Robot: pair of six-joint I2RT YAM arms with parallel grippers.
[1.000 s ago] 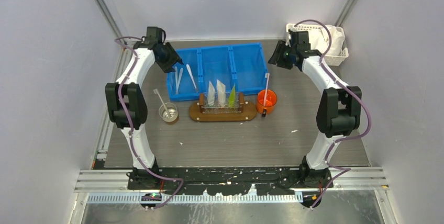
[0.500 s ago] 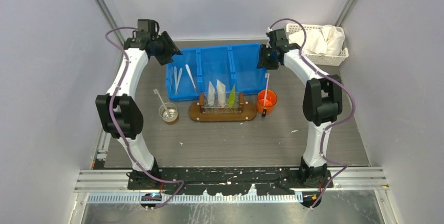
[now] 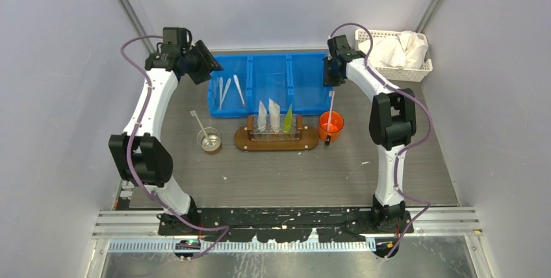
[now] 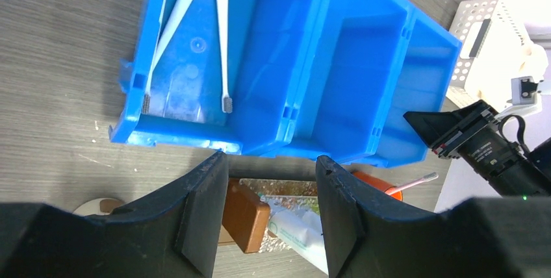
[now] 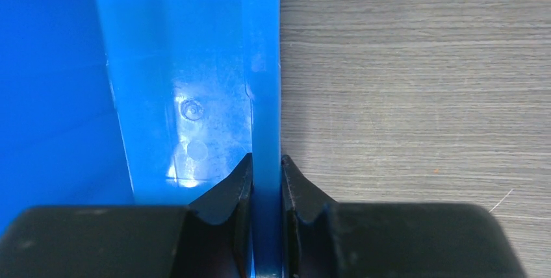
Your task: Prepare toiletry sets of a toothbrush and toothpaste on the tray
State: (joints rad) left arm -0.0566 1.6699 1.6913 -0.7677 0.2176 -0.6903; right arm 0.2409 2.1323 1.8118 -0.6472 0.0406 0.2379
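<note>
Blue bin (image 3: pixel 268 76): my right gripper (image 5: pixel 266 180) is pinched on its right wall, probably to shift it. My left gripper (image 4: pixel 269 219) hangs spread above the toothbrushes (image 4: pixel 222 31) in the left compartment. Toothpaste tubes (image 3: pixel 274 117) stand racked on the tray (image 3: pixel 242 139).

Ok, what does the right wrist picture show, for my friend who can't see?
The right gripper pinches the thin side wall of the blue bin, one black finger on each side. Bin floor lies left, grey table right.

Left tool (image 4: pixel 269 161) spread, right tool (image 5: pixel 266 158) clamped.
</note>
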